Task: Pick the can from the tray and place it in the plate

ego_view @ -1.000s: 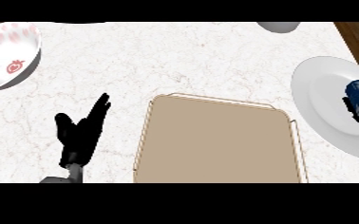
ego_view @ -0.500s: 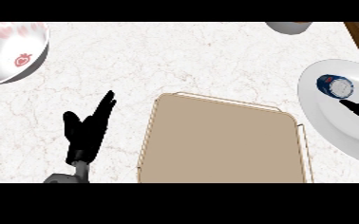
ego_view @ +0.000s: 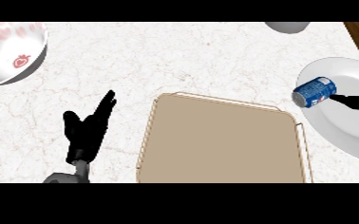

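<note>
Head view: can, newly clear of my right robot hand, lying on plate's left rim; right fingers' state, cannot tell; left robot hand open, resting beside tray; placement judged essentially complete.

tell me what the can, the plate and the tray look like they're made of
Can: likely metal, with a glossy blue printed wall and a pale silvery end. Plate: plain white and smooth, probably glazed ceramic. Tray: flat matte tan with a thin raised rim, maybe cardboard or wood.
</note>
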`<control>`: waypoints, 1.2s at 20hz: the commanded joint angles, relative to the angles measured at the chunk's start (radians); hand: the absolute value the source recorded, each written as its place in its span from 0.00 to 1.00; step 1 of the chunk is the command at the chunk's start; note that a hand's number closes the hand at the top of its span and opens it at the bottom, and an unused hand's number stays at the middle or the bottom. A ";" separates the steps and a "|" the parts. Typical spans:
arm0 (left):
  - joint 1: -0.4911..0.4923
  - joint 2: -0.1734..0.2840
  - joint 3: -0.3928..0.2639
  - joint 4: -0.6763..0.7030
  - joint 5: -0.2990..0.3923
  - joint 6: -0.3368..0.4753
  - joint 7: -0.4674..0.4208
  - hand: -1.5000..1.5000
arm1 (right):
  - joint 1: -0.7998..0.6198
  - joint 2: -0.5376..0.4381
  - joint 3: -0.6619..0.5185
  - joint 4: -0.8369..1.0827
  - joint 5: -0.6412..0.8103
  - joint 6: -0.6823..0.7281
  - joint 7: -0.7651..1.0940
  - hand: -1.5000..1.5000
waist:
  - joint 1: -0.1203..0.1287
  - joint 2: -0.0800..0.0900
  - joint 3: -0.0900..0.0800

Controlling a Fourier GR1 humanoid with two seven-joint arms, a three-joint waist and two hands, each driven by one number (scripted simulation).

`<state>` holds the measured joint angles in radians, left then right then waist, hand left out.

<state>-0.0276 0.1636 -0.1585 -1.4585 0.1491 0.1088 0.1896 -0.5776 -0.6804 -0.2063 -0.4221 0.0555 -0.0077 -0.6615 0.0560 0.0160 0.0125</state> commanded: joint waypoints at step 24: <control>0.040 -0.023 0.035 0.025 0.024 -0.019 0.014 0.50 | 0.235 -0.264 -0.091 0.160 -0.075 0.646 -0.313 0.00 | -0.044 -0.004 -0.005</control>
<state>0.0075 0.1618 -0.1176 -1.4758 0.1637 0.0937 0.1959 -0.3971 -0.9340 -0.3115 -0.2610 -0.0375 0.4880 -0.7966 0.0145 0.0050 0.0123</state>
